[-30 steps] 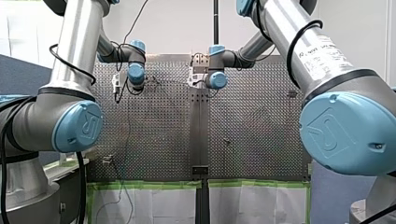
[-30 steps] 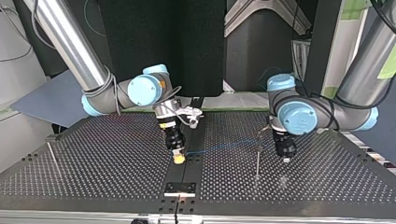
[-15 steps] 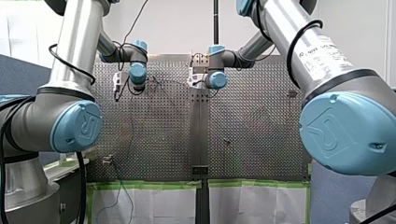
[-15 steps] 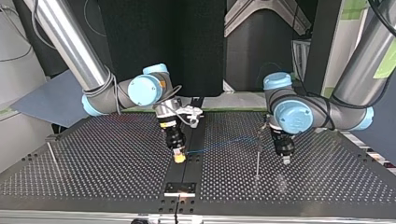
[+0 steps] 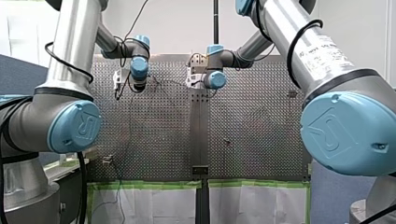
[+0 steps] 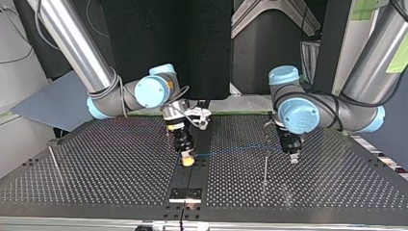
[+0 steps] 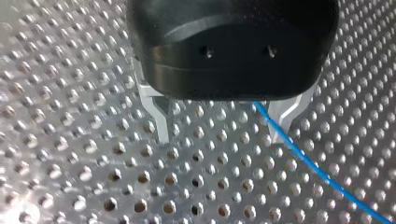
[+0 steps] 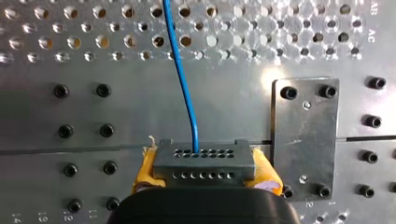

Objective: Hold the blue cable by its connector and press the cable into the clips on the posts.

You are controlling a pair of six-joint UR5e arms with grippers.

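yellow-padded right claw (image 8: 205,171) pinches the grey perforated connector (image 8: 204,160); metal-fingered left claw (image 7: 220,135) is spread.

Blue cable (image 8: 184,79); grey connector (image 8: 203,161); yellow pads (image 8: 145,169) on right claw (image 8: 203,173); silver table (image 7: 70,161), dotted holes; green tape (image 5: 149,184).

- The left arm (image 5: 70,70) came in from the view's left, its blue-capped wrist (image 5: 138,69) over the far part of the perforated table (image 5: 159,130).
- The right arm (image 5: 299,51) came in from the right, its wrist (image 5: 215,78) by the table's centre strip (image 5: 200,126).
- Green tape (image 5: 149,185) ran along the near edge, with white paper (image 5: 154,205) below it.
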